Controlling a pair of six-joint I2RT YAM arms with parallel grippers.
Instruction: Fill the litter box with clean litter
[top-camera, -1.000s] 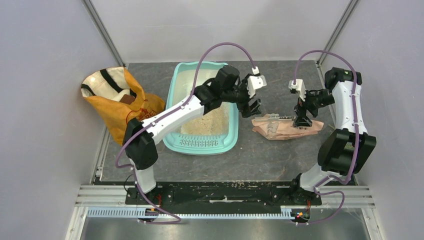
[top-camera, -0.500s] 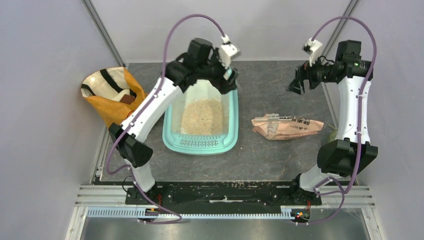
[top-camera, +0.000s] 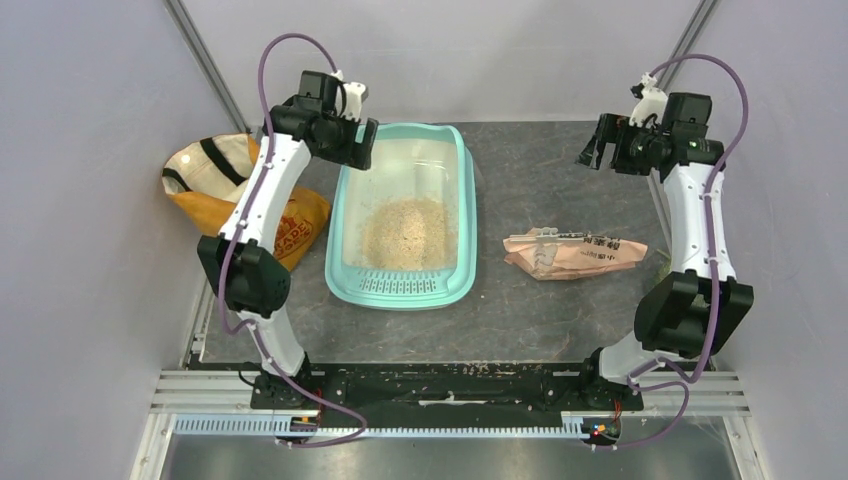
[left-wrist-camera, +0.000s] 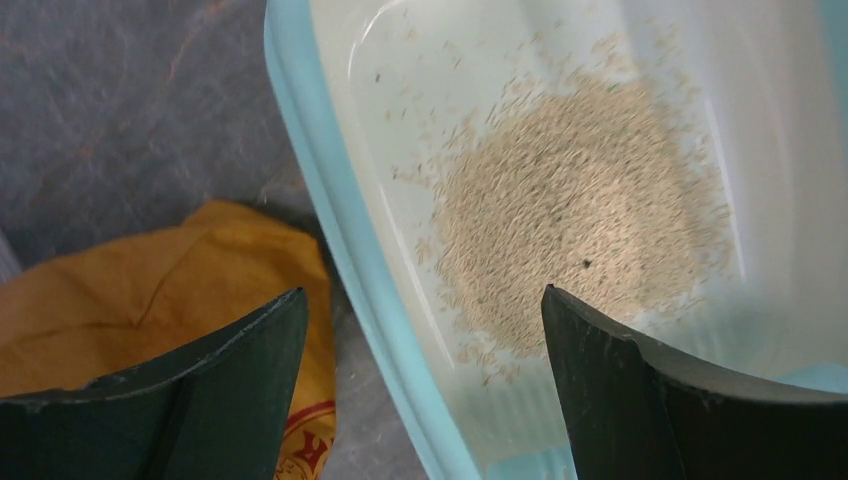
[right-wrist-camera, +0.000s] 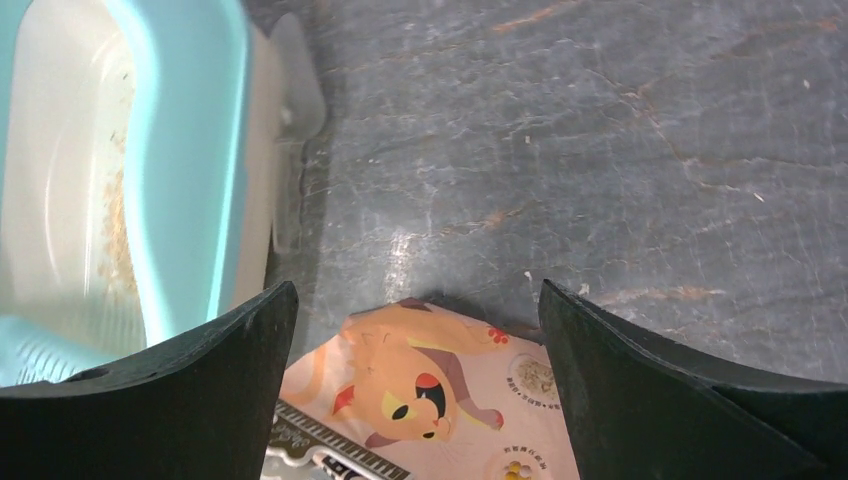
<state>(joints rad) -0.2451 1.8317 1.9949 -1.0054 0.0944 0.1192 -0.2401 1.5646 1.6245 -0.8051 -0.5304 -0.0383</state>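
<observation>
The surface (top-camera: 540, 310) carries the litter box (top-camera: 400, 299) centre-left, with an orange bag (top-camera: 200, 205) left of it and a paper bag (top-camera: 575, 253) right. Litter (top-camera: 405, 232) heaps toward its grated end. The left gripper (top-camera: 362, 150) and right gripper (top-camera: 592, 150) hang released, empty.

- The left arm (top-camera: 262, 200) stretches forward. The left end effector (top-camera: 357, 150) tilts downward with its jaws spread wide, holding nothing.
- The right arm (top-camera: 700, 220) stands upright. The right end effector (top-camera: 593, 152) faces leftward, jaws wide apart, empty.
</observation>
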